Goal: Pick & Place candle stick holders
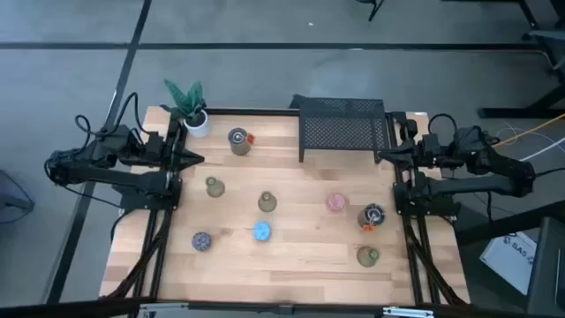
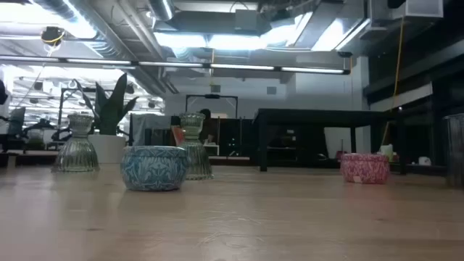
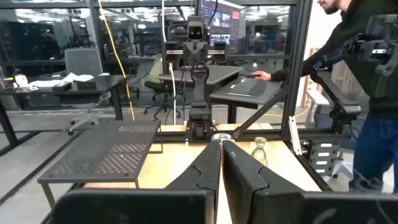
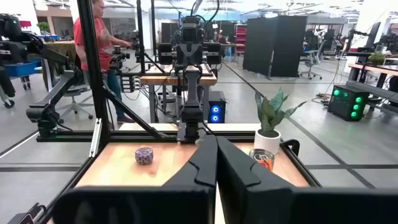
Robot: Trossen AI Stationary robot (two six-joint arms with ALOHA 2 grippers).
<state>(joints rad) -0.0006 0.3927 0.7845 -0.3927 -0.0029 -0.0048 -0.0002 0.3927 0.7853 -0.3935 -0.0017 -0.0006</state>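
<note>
Eight candle stick holders stand on the wooden table [image 1: 300, 265]. Three are olive glass [image 1: 213, 186] [image 1: 267, 202] [image 1: 368, 256], one is blue [image 1: 262, 231], one purple-speckled [image 1: 201, 240] and one pink [image 1: 336, 203]. Two are silvery with orange [image 1: 238, 140] [image 1: 373, 216]. My left gripper [image 1: 198, 159] is shut and empty over the table's left edge; it also shows in its wrist view [image 3: 221, 146]. My right gripper [image 1: 381, 156] is shut and empty at the right edge, beside the rack; it also shows in its wrist view [image 4: 211, 140]. In the low view the blue holder [image 2: 154, 167], two olive ones [image 2: 76, 143] [image 2: 193, 145] and the pink one [image 2: 365, 167] rest on their bases.
A black mesh rack [image 1: 342, 128] stands at the far edge, right of the middle. A white potted green plant [image 1: 190, 110] stands at the far left corner. People stand beyond the table's sides, one in the left wrist view [image 3: 367, 93] and one in the right wrist view [image 4: 99, 56].
</note>
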